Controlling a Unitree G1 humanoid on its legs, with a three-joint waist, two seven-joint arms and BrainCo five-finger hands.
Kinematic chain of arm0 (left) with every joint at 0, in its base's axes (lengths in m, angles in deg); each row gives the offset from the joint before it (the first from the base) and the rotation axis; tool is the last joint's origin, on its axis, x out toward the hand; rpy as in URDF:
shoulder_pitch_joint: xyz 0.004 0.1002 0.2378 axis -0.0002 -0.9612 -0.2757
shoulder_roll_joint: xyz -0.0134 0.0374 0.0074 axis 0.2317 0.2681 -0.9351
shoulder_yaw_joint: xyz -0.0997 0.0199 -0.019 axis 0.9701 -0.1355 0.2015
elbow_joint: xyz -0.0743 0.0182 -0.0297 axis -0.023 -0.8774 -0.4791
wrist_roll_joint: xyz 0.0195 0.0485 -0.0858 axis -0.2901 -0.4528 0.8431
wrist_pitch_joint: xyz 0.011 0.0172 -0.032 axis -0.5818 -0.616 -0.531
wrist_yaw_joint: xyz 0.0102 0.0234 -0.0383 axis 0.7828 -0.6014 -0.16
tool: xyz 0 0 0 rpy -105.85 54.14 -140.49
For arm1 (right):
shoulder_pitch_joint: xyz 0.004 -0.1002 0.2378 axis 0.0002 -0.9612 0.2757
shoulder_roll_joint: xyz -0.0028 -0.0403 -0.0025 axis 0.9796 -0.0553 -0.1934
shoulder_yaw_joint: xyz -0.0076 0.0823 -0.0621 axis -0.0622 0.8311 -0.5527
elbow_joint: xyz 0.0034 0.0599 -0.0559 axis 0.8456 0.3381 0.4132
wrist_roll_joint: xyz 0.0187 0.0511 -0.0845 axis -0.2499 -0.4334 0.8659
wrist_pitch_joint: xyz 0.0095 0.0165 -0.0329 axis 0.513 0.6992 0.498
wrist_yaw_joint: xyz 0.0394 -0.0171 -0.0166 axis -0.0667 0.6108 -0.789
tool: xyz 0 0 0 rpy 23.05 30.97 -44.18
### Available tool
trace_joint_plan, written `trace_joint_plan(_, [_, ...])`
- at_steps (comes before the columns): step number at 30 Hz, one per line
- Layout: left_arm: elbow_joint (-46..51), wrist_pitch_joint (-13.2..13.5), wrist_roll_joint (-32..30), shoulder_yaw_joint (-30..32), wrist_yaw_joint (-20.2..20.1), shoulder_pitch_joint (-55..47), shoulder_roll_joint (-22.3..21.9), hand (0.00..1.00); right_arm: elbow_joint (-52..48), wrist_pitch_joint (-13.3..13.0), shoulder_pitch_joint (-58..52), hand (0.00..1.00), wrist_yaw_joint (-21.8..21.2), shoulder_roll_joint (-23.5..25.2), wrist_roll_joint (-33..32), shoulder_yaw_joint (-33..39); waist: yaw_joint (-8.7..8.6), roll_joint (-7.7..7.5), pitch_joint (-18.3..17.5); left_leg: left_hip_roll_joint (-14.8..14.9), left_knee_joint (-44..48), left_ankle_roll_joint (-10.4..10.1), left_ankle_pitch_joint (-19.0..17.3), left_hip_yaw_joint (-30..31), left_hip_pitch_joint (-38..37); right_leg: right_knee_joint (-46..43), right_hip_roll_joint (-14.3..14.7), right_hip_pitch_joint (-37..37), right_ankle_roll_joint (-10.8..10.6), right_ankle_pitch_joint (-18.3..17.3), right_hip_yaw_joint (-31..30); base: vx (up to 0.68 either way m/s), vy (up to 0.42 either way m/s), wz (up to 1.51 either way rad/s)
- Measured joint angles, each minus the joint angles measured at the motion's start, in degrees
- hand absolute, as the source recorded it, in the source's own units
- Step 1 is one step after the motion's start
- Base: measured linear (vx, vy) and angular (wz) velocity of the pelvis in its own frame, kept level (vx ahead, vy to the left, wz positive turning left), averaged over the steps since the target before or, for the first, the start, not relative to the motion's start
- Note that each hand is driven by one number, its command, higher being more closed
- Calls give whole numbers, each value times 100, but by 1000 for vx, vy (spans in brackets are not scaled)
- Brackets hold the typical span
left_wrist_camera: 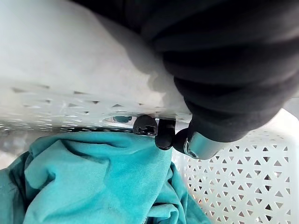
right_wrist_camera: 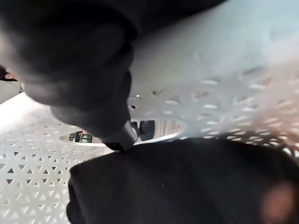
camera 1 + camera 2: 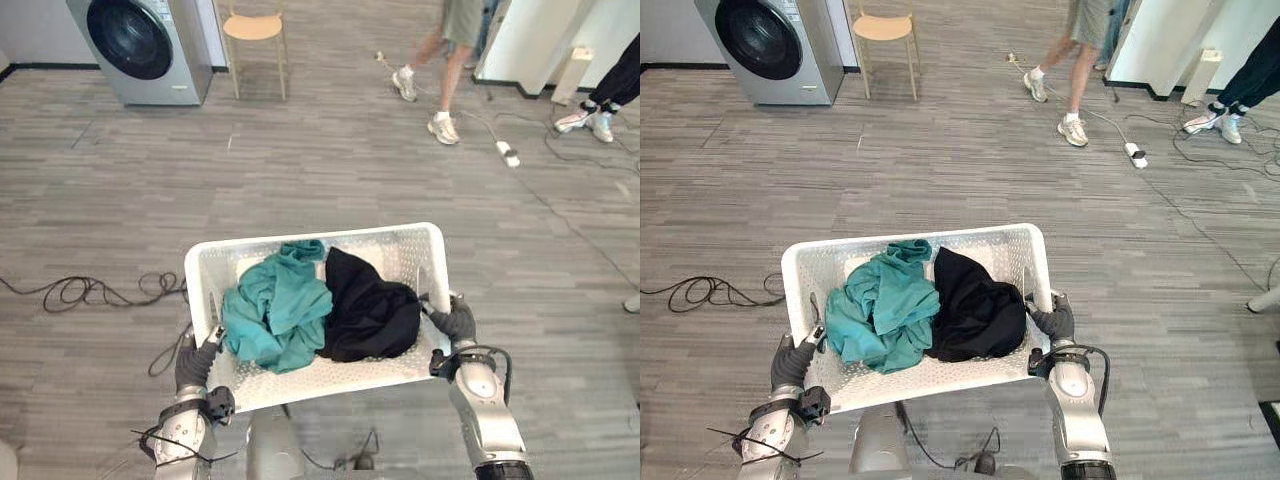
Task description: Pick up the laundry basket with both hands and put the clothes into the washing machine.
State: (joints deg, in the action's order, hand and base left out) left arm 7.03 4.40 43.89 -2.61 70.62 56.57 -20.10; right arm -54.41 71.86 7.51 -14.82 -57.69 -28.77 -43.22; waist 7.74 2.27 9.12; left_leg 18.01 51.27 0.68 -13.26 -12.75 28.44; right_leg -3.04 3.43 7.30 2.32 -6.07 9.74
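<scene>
Gripping white perforated laundry basket of teal and black clothes: left hand, right hand.

Arms forward, left hand and right hand well apart, fingers seemingly curled tight

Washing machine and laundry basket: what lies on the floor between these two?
Only bare grey floor lies between the washing machine and the laundry basket, as the left eye view shows. The stool stands beside the machine, off that stretch.
</scene>
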Motion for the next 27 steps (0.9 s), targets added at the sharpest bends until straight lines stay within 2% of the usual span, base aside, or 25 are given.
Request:
trace_joint_plan(1, [0, 0, -1, 4, 0, 27, 0, 100, 0, -4, 20, 100, 0, 0, -2, 6, 14, -7, 18, -81, -317, -22, 18, -1, 24, 35, -22, 61, -13, -17, 28, 545, 150, -4])
trace_joint_plan(2, [2, 0, -1, 20, 0, 113, 25, 100, -2, -43, 73, 100, 4, 10, -23, 21, 91, -98, 101, -386, -1525, -251, 211, 38, 39, 132, -170, 298, -139, -184, 103, 541, 209, -9])
trace_joint_plan(3, [4, 8, -1, 39, 1, 153, 29, 100, 20, -48, 158, 100, 17, 15, -28, 10, 144, -163, 156, -625, -2541, -413, 859, 201, 80, 194, -352, 652, -363, -541, 127, 659, 261, -8])
trace_joint_plan(4, [3, 7, -1, 46, 2, 167, 41, 100, 50, -51, 168, 100, 29, 14, -28, 4, 185, -197, 163, -700, -2607, -385, 1345, 200, 38, 225, -420, 773, -432, -619, 127, 578, 237, 4])
trace_joint_plan(5, [-12, 7, -4, 45, 3, 212, 65, 100, 83, -64, 175, 100, 52, 23, -29, 10, 188, -285, 158, -849, -2616, 11, 1461, 173, -37, 223, -464, 833, -469, -650, 119, 488, 202, 38])
trace_joint_plan(6, [-49, -3, -26, 76, 10, 396, 93, 100, 131, -68, 300, 100, 137, 53, -39, 16, 157, -385, 182, -1000, -2365, 282, 1233, 187, 71, 56, -623, 797, -459, -609, 163, 593, 283, 43])
trace_joint_plan(7, [-46, -2, -28, 194, 48, 445, 87, 100, 242, -66, 472, 100, 134, 62, -47, -42, 151, -389, 185, -996, -1844, 451, 856, 202, 183, -278, -664, 751, -491, -614, 91, 584, 284, 36])
trace_joint_plan(9, [-43, -2, -50, 271, 69, 491, 100, 100, 318, -64, 620, 100, 132, 91, -48, -69, 263, -393, 186, -1012, -1385, 603, 435, 147, 113, -930, -753, 707, -571, -588, 88, 545, 261, 14])
trace_joint_plan(10, [7, 16, -74, 312, 73, 461, 121, 100, 399, -67, 671, 100, 129, 144, -46, -80, 295, -396, 187, -1035, -1189, 662, 133, 124, -61, -1863, -863, 474, -856, -452, 26, 604, 306, 25])
trace_joint_plan(11, [73, 22, -104, 345, 77, 426, 208, 100, 527, -82, 749, 100, 121, 212, -45, -84, 301, -403, 191, -1093, -1143, 639, -232, 147, -342, -3152, -1006, 20, -1490, -79, -142, 480, 255, 24])
trace_joint_plan(12, [85, 27, -117, 351, 88, 418, 252, 100, 608, -105, 785, 100, 121, 262, -45, -85, 299, -427, 188, -1119, -1068, 643, -364, 137, -441, -3914, -1086, -227, -1814, 157, -249, 450, 202, 28])
trace_joint_plan(13, [85, 22, -122, 353, 122, 391, 384, 100, 797, -144, 864, 100, 130, 342, -48, -118, 281, -430, 191, -1189, -960, 684, -649, 174, -710, -5348, -1184, -766, -1806, 357, -313, 422, 133, 28])
trace_joint_plan(14, [92, 10, -124, 353, 180, 309, 508, 100, 899, -161, 828, 100, 136, 419, -57, -164, 259, -424, 197, -1246, -1012, 781, -878, 199, -1049, -6186, -1163, -1185, -1782, 342, -321, 516, 128, 25])
trace_joint_plan(16, [94, -12, -135, 352, 208, 232, 590, 100, 915, -166, 716, 100, 137, 478, -54, -237, 249, -415, 201, -1360, -1337, 775, -957, 237, -1511, -6443, -1145, -1656, -1560, 197, -186, 442, 86, 22])
trace_joint_plan(17, [112, -18, -175, 298, 213, 231, 595, 100, 882, -172, 640, 100, 138, 473, -55, -267, 208, -424, 191, -1479, -1657, 766, -962, 363, -1836, -6217, -1139, -1999, -1218, -133, 61, 450, 64, 57])
trace_joint_plan(18, [163, -17, -180, 198, 227, 232, 624, 100, 768, -172, 591, 100, 140, 444, -58, -212, 89, -392, 201, -1584, -1916, 761, -965, 559, -2093, -5784, -1136, -2375, -927, -453, 312, 446, 47, 73])
trace_joint_plan(19, [179, -15, -176, 159, 230, 237, 632, 100, 710, -172, 584, 100, 139, 425, -58, -182, 14, -364, 216, -1632, -2037, 743, -972, 660, -2201, -5435, -1134, -2550, -856, -533, 387, 462, 7, 102])
trace_joint_plan(20, [185, -7, -172, 76, 235, 297, 628, 100, 631, -175, 577, 100, 139, 356, -59, -134, -126, -364, 202, -1655, -2212, 668, -968, 845, -2430, -4355, -1101, -2737, -835, -575, 540, 390, -10, 88])
trace_joint_plan(21, [185, -5, -172, 13, 239, 345, 630, 100, 594, -176, 571, 100, 143, 326, -67, -94, -135, -346, 209, -1693, -2348, 584, -1003, 954, -2613, -3374, -1072, -2836, -790, -488, 608, 531, -19, 92])
trace_joint_plan(22, [180, -3, -171, -15, 240, 405, 644, 100, 535, -176, 563, 100, 143, 334, -68, -2, -155, -432, 156, -1760, -2500, 443, -1080, 1080, -2872, -2060, -1055, -2918, -820, -136, 649, 608, -40, 72])
trace_joint_plan(23, [163, -4, -174, 1, 251, 445, 667, 100, 530, -176, 562, 100, 145, 339, -71, 4, -227, -521, 101, -1825, -2694, 290, -1166, 1169, -3211, -1244, -1087, -2998, -854, 224, 733, 800, -100, 61])
trace_joint_plan(25, [125, -5, -191, 8, 252, 464, 667, 100, 527, -175, 533, 100, 150, 352, -70, 1, -245, -508, 52, -1781, -2955, 114, -1261, 1225, -3786, -1068, -969, -3070, -655, 413, 799, 757, -148, 42])
trace_joint_plan(26, [125, -5, -213, -9, 245, 459, 669, 100, 509, -175, 467, 100, 150, 358, -70, 3, -267, -484, -28, -1717, -2882, -16, -1330, 1269, -3987, -1068, -847, -3064, -454, 538, 867, 809, -197, 70])
trace_joint_plan(27, [92, -4, -285, -51, 209, 426, 630, 100, 406, -175, 308, 100, 148, 344, -70, -11, -391, -381, -246, -1513, -1844, -170, -1404, 1269, -3908, -1282, -551, -2915, 319, 1284, 793, 961, -214, 67])
